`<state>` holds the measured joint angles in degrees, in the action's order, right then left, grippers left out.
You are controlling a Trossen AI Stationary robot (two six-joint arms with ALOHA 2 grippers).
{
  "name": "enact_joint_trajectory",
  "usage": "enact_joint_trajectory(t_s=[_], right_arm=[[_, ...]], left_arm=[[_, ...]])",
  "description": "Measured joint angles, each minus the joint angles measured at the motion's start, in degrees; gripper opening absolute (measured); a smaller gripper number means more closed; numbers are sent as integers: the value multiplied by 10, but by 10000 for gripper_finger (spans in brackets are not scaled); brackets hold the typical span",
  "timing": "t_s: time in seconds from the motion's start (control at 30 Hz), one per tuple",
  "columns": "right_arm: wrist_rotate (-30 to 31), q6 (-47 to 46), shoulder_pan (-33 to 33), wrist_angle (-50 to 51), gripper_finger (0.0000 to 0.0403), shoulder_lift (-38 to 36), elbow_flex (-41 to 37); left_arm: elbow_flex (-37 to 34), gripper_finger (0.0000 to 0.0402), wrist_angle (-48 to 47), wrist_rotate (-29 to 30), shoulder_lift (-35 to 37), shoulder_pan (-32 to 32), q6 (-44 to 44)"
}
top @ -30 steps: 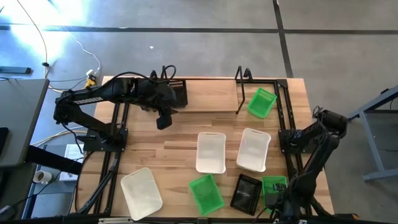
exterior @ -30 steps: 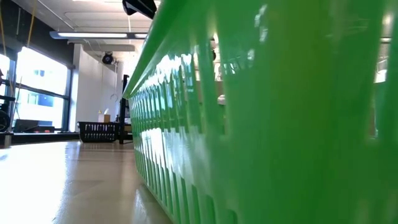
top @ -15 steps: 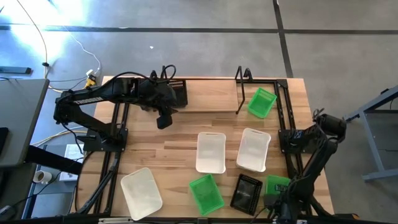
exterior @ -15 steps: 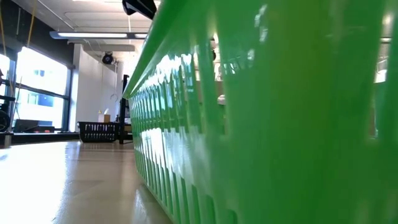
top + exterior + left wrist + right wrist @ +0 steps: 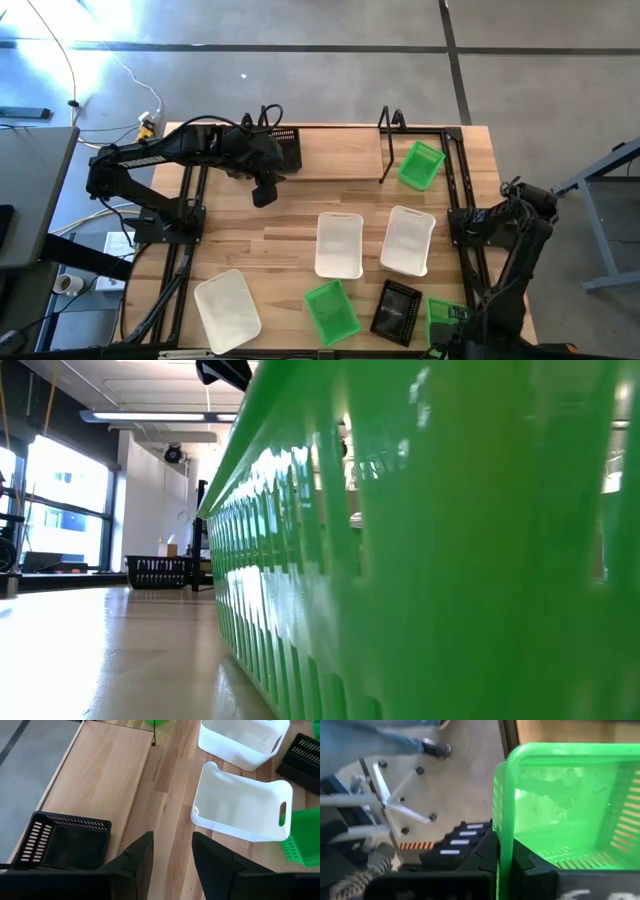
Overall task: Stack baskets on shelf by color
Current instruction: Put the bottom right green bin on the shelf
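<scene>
My right gripper [image 5: 447, 328] is shut on a green basket [image 5: 441, 312] at the table's near right corner. My left gripper [image 5: 262, 192] hangs open with nothing between its fingers, just near of a black basket [image 5: 286, 148] at the far edge. Another green basket [image 5: 421, 164] lies tilted by the shelf's black rods [image 5: 384, 160]. On their bases on the table rest two white baskets [image 5: 339, 243] [image 5: 408, 240], a third white one [image 5: 228, 308], a green one [image 5: 331, 310] and a black one [image 5: 396, 310]. My right gripper pinches one upright wall of the green basket [image 5: 502, 835] near a corner. One finger [image 5: 482, 857] is outside the wall and the other [image 5: 527, 865] inside. The fingers come slanting down from above. The basket looks raised, with the floor showing behind it.
The resting green basket [image 5: 420, 560] fills most of the low view. Black frame rails [image 5: 462, 190] run along the table's right side and others [image 5: 185, 230] along its left. Beyond the near edge are a chair base [image 5: 395, 800] and a person's shoe [image 5: 436, 749].
My right gripper has risen and drawn toward the table's near edge. The green basket at the near right corner has gone with it and shows closer to that edge.
</scene>
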<state>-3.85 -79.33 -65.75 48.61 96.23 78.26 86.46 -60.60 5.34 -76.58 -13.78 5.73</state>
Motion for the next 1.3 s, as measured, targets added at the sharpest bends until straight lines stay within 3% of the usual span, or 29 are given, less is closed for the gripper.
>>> enact_joint_trajectory(t_s=[0.37,0.77,1.3], right_arm=[[95,53,67,118,0,0,119],[127,309,250,170,0,0,186],[200,608,481,184,0,0,193]], left_arm=[[0,125,0,0,0,0,27],[0,125,0,-1,0,0,31],[0,125,-14,-1,0,0,-4]])
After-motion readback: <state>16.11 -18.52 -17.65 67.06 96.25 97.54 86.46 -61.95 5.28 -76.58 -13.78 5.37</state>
